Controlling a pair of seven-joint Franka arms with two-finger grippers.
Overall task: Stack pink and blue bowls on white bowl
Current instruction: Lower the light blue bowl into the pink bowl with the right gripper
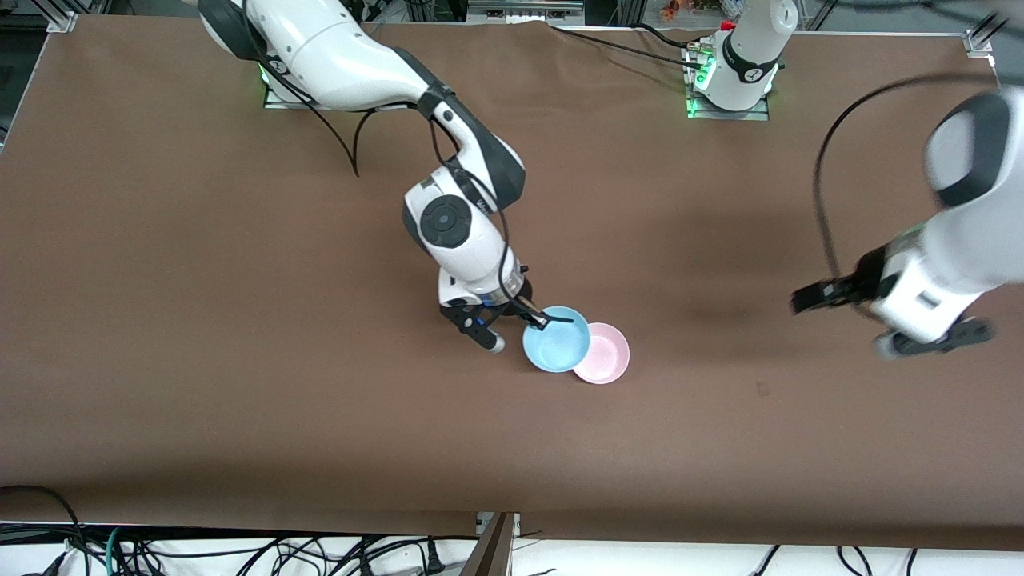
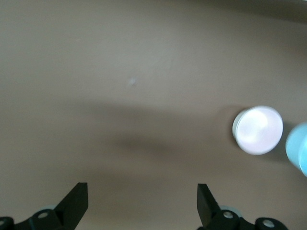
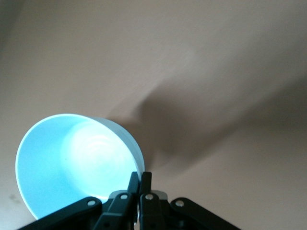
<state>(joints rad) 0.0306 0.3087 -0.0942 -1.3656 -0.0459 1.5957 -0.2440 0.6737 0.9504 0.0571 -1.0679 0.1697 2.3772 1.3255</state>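
Note:
My right gripper (image 1: 545, 321) is shut on the rim of the light blue bowl (image 1: 558, 340) and holds it well above the table. The blue bowl overlaps the edge of the pale pink bowl (image 1: 606, 353) beside it. In the right wrist view the closed fingers (image 3: 140, 175) pinch the blue bowl's rim (image 3: 72, 163). My left gripper (image 1: 810, 300) is open and empty in the air over bare table toward the left arm's end. The left wrist view shows its gripper (image 2: 142, 191), the pink bowl (image 2: 258, 130) and a slice of the blue bowl (image 2: 298, 148). No separate white bowl shows.
The brown table (image 1: 240, 320) carries nothing else. Cables hang below its edge nearest the front camera (image 1: 240, 552). Both arm bases stand along the table's edge farthest from the front camera.

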